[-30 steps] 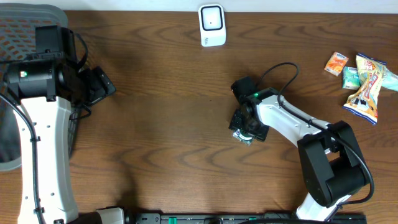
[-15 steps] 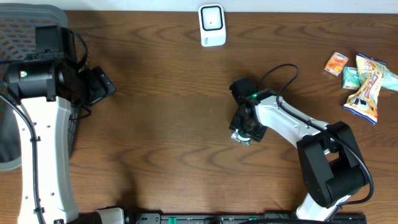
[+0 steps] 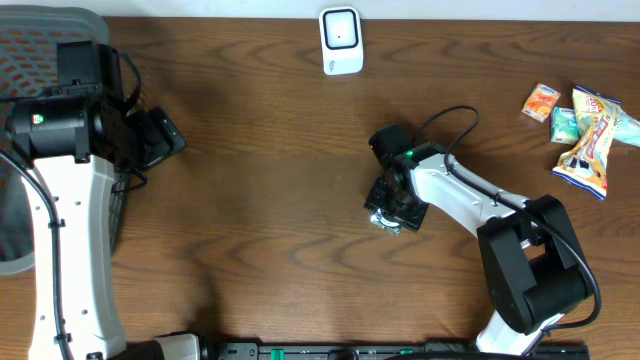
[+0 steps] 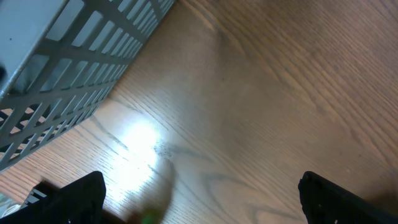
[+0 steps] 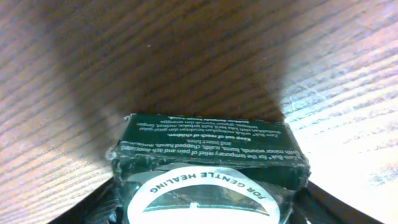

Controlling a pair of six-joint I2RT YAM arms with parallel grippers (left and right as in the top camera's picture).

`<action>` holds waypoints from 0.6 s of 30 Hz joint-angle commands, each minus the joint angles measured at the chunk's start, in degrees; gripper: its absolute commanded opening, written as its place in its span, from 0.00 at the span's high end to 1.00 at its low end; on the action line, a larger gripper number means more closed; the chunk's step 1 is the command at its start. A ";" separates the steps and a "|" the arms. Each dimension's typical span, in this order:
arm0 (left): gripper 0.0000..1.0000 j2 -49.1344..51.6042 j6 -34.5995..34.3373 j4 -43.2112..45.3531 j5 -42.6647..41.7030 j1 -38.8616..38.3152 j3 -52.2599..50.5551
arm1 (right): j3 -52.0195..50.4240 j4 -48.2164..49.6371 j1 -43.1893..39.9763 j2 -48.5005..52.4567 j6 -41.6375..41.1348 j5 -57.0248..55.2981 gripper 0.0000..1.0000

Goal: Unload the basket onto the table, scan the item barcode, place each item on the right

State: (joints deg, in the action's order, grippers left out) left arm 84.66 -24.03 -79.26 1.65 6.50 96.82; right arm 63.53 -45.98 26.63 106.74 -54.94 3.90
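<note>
**A:** Where's the item?

**B:** The dark green balm carton (image 5: 208, 158) is at mid-tabletop (image 3: 260, 200), in the right tool (image 3: 393, 205). Its fingers (image 5: 93, 202) press on the carton's two sides, so it looks pinched. I can't tell whether it rests on the wood or hangs just above it.

**A:** How should the scan be done?

**B:** I'd find the barcode first. None shows on the faces in view, only small print and a round label. Then lift the carton and carry it to the white scanner (image 3: 341, 40) at the far edge, well apart from here. Turn the coded face square to the scanner's window and keep the fingers off the bars.

**A:** And the arm poses?

**B:** The right arm is folded and reaches toward the centre, wrist tipped down over the carton. The left tool (image 4: 202, 193) hangs near the grey mesh basket (image 4: 56, 81), spread wide and empty.
</note>
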 commanded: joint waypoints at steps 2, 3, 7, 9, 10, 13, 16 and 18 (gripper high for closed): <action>0.02 0.37 -0.28 -0.20 0.33 0.13 -0.22 | -1.77 0.07 1.68 2.03 -0.70 1.20 0.43; 0.02 0.37 -0.28 -0.17 0.33 0.13 -0.22 | -1.77 0.02 1.86 2.03 -0.68 0.70 0.45; 0.02 0.37 -0.28 -0.17 0.33 0.13 -0.22 | -1.77 0.35 1.79 2.03 0.79 0.11 0.47; 0.02 0.37 -0.28 -0.17 0.33 0.13 -0.22 | -1.62 0.42 1.79 2.01 0.81 0.09 0.50; 0.02 0.37 -0.28 -0.17 0.33 0.13 -0.22 | -1.18 0.59 1.55 1.90 1.16 0.09 0.52; 0.02 0.37 -0.28 -0.17 0.31 0.13 -0.22 | 1.38 0.72 0.72 1.66 5.44 0.11 0.51; 0.03 0.37 -0.28 -0.17 0.31 0.13 -0.22 | 5.60 0.00 -0.02 1.46 10.99 0.09 0.51; 0.02 0.37 -0.28 -0.17 0.33 0.13 -0.22 | 8.61 0.07 -0.13 1.46 15.10 0.07 0.50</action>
State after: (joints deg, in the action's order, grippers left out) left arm 84.66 -24.05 -79.26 1.65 6.50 96.82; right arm 66.96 -46.28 27.35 107.79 -48.38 3.40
